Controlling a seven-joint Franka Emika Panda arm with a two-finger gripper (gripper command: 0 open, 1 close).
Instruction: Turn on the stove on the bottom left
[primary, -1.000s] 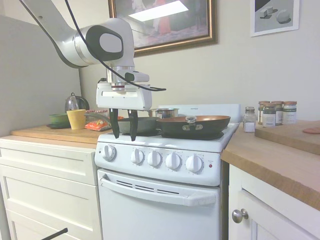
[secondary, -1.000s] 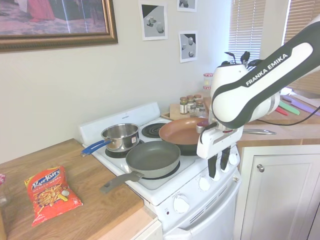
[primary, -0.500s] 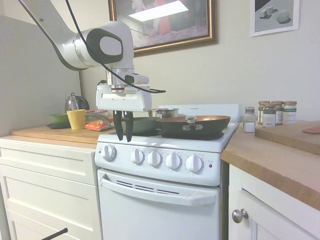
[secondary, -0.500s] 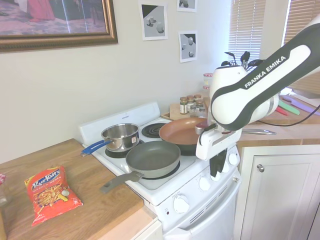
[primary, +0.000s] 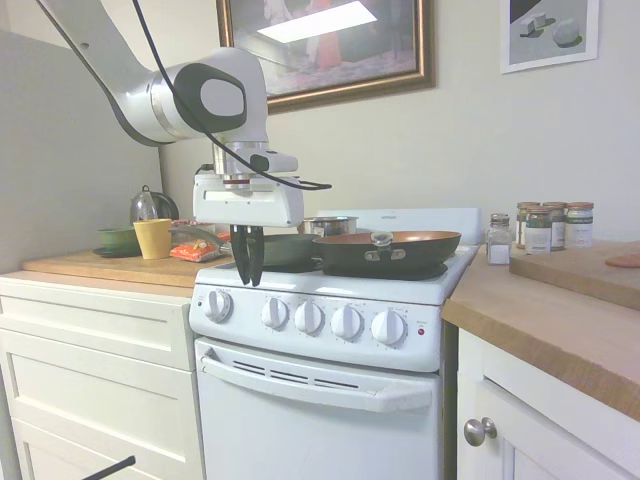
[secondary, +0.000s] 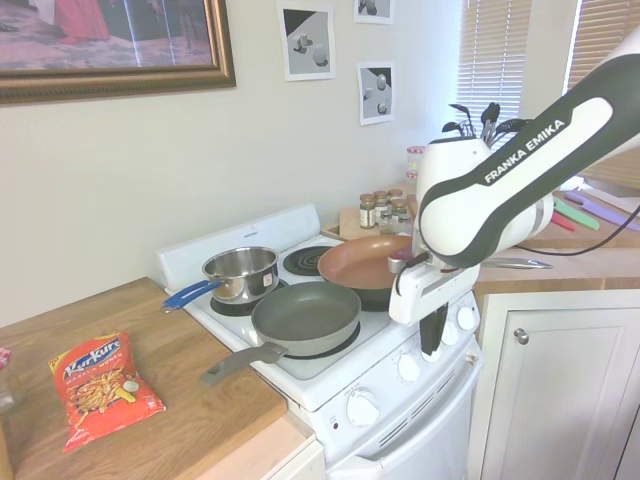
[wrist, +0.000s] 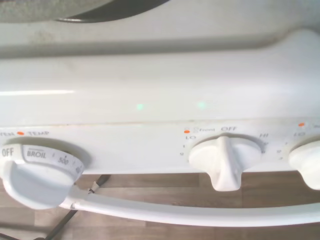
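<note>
Stove: a white freestanding range is seen between a panelled cabinet and a wooden counter, its control panel facing forward into the room and its long axis running upright from floor to burner top.

Knob row: five round white knobs are lined up across the front panel, just below the fingertips; a small red light is set at the far end of the row from the jaws.

Gripper: it is held pointing straight down in front of the stove's top edge, above the gap between the first and second knobs; the two dark fingers are pressed together with nothing between them.

Wrist view knobs: a front-burner knob is shown with its ridge lined up under the printed OFF mark, LO and HI to either side; the oven dial marked BROIL sits beside it, and the oven door's bar handle runs beneath both.

Stove top: behind the jaws a grey frying pan, a copper-coloured pan and a steel saucepan with a blue handle are set on the burners.

Counter: a red snack bag lies well apart from the jaws; spice jars stand beyond the stove's far side.
</note>
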